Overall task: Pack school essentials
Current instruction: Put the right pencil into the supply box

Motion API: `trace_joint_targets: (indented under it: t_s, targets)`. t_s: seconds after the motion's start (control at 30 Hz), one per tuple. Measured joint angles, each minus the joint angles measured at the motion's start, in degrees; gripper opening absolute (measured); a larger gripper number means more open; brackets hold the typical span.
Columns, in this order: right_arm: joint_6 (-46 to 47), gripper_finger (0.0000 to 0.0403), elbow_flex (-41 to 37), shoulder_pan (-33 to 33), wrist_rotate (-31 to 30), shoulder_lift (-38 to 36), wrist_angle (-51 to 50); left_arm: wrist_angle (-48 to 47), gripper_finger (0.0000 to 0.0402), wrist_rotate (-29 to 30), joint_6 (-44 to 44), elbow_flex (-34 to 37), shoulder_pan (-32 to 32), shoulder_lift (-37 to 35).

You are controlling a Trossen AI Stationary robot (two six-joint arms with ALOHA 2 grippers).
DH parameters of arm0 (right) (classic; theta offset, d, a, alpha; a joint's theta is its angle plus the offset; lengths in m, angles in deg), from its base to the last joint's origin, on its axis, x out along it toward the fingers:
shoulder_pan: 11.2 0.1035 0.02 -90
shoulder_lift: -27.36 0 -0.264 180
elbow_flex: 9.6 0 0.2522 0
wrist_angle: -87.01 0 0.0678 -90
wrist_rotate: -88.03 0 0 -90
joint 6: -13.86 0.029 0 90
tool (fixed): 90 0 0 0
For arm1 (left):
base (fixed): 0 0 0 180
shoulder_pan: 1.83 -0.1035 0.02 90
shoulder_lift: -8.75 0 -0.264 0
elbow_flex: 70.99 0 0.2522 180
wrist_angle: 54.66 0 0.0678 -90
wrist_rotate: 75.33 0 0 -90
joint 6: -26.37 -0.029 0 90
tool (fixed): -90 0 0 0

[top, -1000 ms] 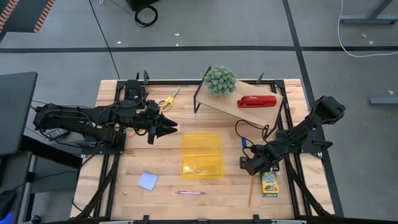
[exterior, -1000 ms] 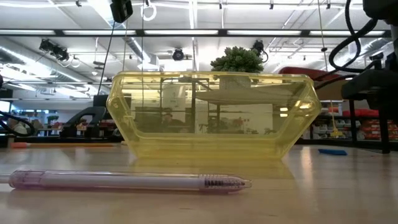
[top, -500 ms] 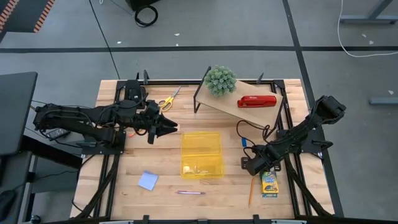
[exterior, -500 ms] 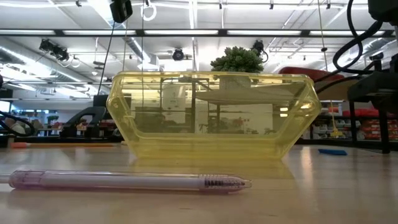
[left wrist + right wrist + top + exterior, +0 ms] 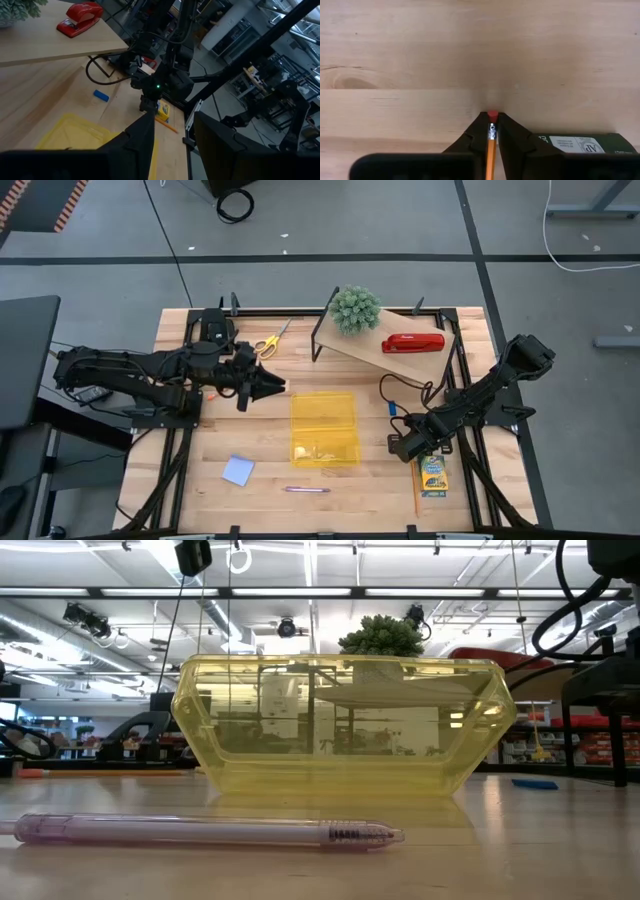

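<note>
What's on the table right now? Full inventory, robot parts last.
yellow box: 1, clear yellow, table centre, open
pen: 1, pink, front of the box
notepad: 1, pale blue, front left
scissors: 1, yellow handles, back left
eraser: 1, blue, right of the box
crayon box: 1, green and yellow, front right
pencil: 2, orange, one in the right claw beside the crayon box, one under the left claw
shelf: 1, wooden, back centre
plant: 1, green, on the shelf
stapler: 1, red, on the shelf
left claw: open, left of the box
right claw: shut on a pencil
</note>
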Motion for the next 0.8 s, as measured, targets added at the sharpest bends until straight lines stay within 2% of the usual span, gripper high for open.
trace_joint_targets:
  t_s: [0.27, 0.53, 0.8]
  targets:
    - [-1.28, 0.0035, 3.36, 0.02, -1.35, 0.64, -2.67, 0.00, 0.0140, 0.00, -0.44, 0.00, 0.08, 0.00]
    - [-2.19, 0.0034, 9.61, -0.02, -6.96, 0.61, -1.58, -0.20, 0.0138, 0.01, -1.52, -0.02, 0.08, 0.00]
    - [-3.49, 0.0034, 16.49, -0.07, -14.18, 0.50, -6.01, -0.50, 0.0139, 0.00, -1.51, -0.02, 0.08, 0.00]
